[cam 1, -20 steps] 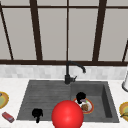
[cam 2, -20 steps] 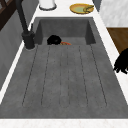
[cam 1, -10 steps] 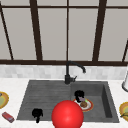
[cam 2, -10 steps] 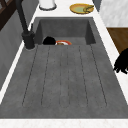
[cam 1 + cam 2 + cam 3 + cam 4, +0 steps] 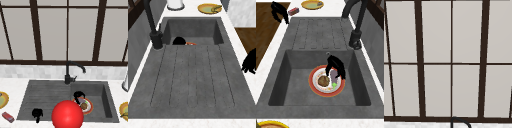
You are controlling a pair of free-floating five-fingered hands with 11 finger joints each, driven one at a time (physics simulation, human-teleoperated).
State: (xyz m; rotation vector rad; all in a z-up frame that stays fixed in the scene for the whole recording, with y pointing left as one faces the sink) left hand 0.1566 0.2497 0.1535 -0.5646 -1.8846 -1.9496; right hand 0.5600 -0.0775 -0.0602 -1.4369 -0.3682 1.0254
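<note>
Sink [image 5: 293, 60] with faucet [image 5: 356, 37] behind, holding a plate [image 5: 314, 86] on the basin floor, over which the right hand [image 5: 335, 65] curls fingers down onto the purple food [image 5: 334, 75]; left hand [image 5: 37, 113] hangs relaxed, empty, beyond the drainboard's front edge.

Landmark: sink [image 5: 107, 100], basin at its right, drainboard at its left.
Faucet [image 5: 67, 75]: behind the sink.
Plate [image 5: 327, 81]: in the basin.
Right hand [image 5: 335, 66]: over the plate.
Left hand [image 5: 37, 113]: above the drainboard's front edge.
</note>
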